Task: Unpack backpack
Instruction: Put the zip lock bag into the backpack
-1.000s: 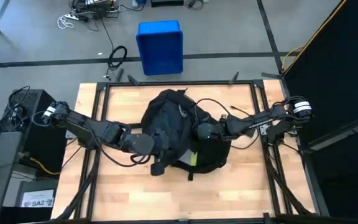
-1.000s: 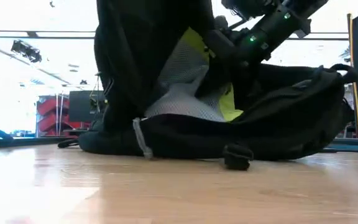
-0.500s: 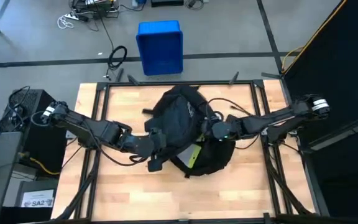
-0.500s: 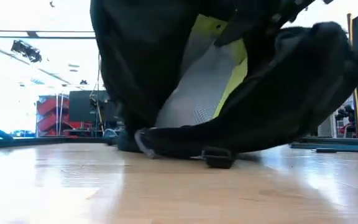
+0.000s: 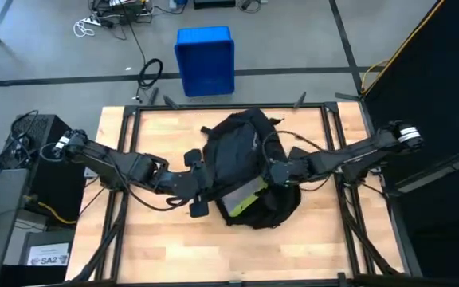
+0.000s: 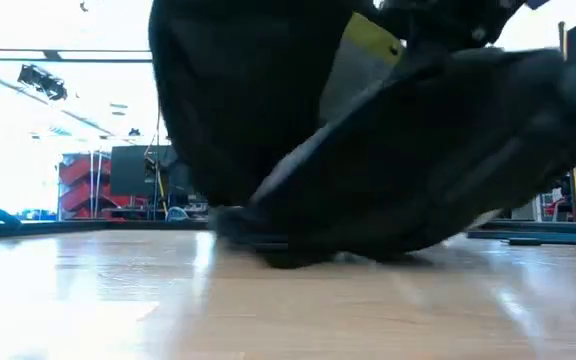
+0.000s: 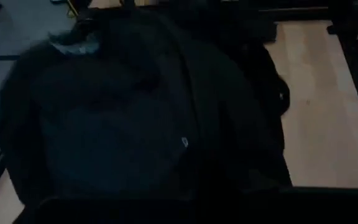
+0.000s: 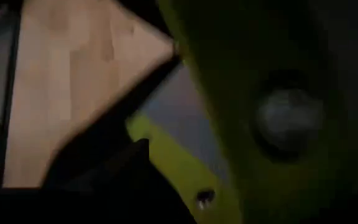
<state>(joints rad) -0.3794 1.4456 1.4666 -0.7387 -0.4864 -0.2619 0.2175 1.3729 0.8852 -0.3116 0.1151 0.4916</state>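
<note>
Black fabric of the backpack (image 5: pixel 241 159) sits at the middle of the wooden table (image 5: pixel 126 247), its underside tipped up off the boards in the low view, with a yellow-green lining (image 5: pixel 241 197) exposed toward the near edge. We note the left gripper (image 5: pixel 200 179) against its left flank and the right gripper (image 5: pixel 275 171) against its right flank; we cannot tell either pincer's state. Bare boards remain along every table edge. Beyond the far edge stands a blue bin (image 5: pixel 205 59).
</note>
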